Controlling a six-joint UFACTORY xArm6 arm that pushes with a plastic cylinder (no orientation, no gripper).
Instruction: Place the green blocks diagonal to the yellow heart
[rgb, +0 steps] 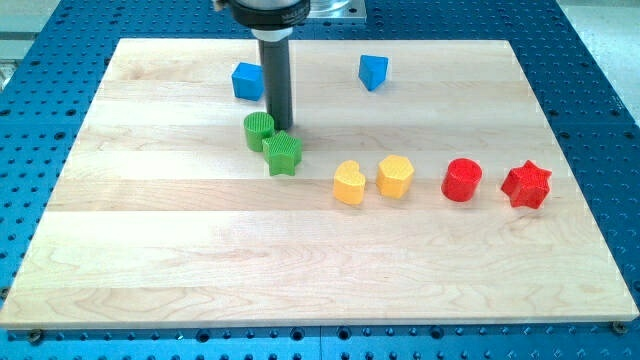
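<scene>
My tip (281, 130) stands just above the green star (284, 155) and right beside the green cylinder (258, 130), touching or nearly touching both. The two green blocks sit together, left of the board's middle. The yellow heart (348, 183) lies to the right and a little below the green star. A second yellow block (396, 176), hexagonal, sits right beside the heart on its right.
A blue cube (247, 81) lies near the top, left of the rod. A blue block (373, 71) lies at the top middle. A red cylinder (462, 180) and a red star (526, 185) sit at the right. The wooden board (150, 250) rests on a blue perforated table.
</scene>
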